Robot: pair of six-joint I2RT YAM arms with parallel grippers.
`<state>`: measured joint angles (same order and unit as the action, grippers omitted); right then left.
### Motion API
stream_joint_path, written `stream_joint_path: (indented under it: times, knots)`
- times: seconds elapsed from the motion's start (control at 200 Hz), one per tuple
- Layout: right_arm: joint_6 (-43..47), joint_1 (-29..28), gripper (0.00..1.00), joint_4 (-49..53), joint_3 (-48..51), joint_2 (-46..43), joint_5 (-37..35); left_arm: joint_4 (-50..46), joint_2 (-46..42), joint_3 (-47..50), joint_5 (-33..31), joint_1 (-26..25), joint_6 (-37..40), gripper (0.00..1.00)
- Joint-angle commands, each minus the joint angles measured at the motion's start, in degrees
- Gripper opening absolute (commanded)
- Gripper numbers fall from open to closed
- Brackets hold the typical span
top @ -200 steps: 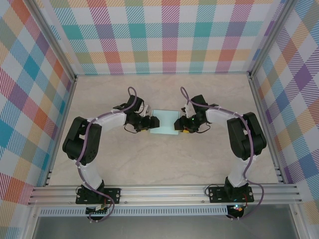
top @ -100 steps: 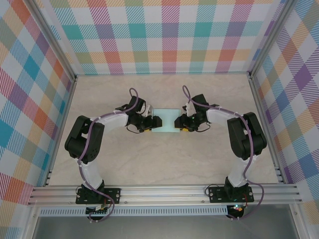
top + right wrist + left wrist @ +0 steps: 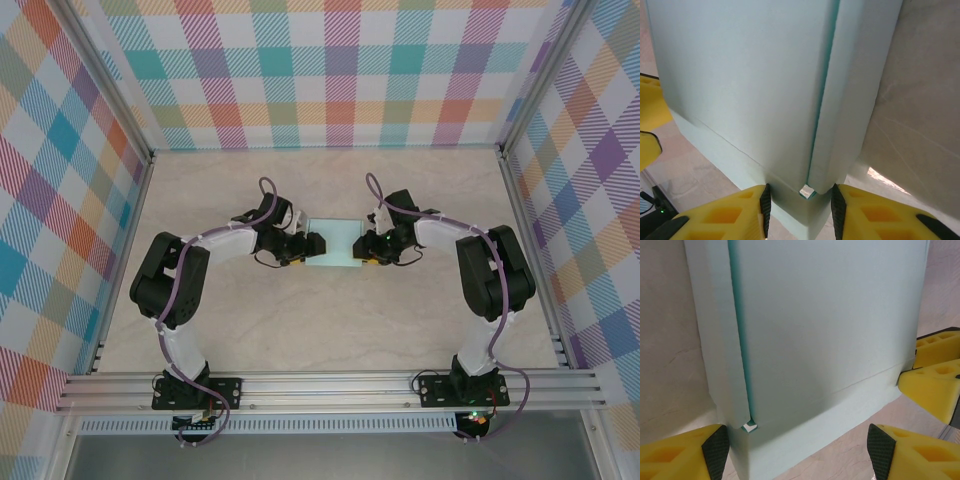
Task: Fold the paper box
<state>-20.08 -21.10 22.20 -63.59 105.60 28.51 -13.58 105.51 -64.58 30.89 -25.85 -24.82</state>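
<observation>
The paper box [image 3: 336, 246], pale mint card, lies mid-table between both grippers. In the left wrist view the paper box [image 3: 830, 330] shows a folded side flap along its left edge and a creased near wall. My left gripper [image 3: 318, 244] [image 3: 797, 456] stands open astride that near end; the left pad [image 3: 716, 452] is at the corner and the right pad [image 3: 880, 455] stands clear over the table. My right gripper [image 3: 357, 246] [image 3: 799, 204] is closing on the paper box [image 3: 750, 80] at its other end, both pads astride the corner where the flap meets the wall.
The table [image 3: 300, 320] is pale marbled, walled by checked panels with an aluminium rail [image 3: 330, 385] along the near edge. Across the box, the right arm's yellow fingers [image 3: 935, 385] face the left wrist, and the left arm's yellow fingers [image 3: 649, 125] face the right wrist.
The right jaws have narrowed onto the box's corner. The left gripper moved slightly right, up to the box's end, and kept its jaws wide.
</observation>
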Motion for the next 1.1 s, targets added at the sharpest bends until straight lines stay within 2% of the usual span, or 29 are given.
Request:
stream_joint_path:
  times: [0.0, 0.195, 0.48, 0.87, 1.095]
  knots:
    - [3.0, -0.4, 0.39, 1.4, -1.1, 0.7, -1.9, -1.8, 0.8, -2.7, -0.8, -0.3, 2.2, 0.75]
    - [4.8, -0.5, 0.36, 2.2, -1.7, 0.8, -4.4, -9.1, 1.9, -5.9, -6.2, -0.3, 6.9, 0.75]
    - [5.1, -0.4, 0.33, 2.5, -1.7, 0.7, -4.7, -9.9, 4.0, -6.8, -7.0, -0.3, 8.2, 0.74]
    - [5.1, -0.4, 0.33, 3.0, -2.6, 1.0, -3.6, -2.9, 1.0, -2.7, 2.2, -0.5, 3.0, 0.73]
    - [4.3, -0.4, 0.32, 2.3, -2.8, 1.3, -2.7, 1.0, 1.9, -1.3, 4.0, -1.1, 0.6, 0.71]
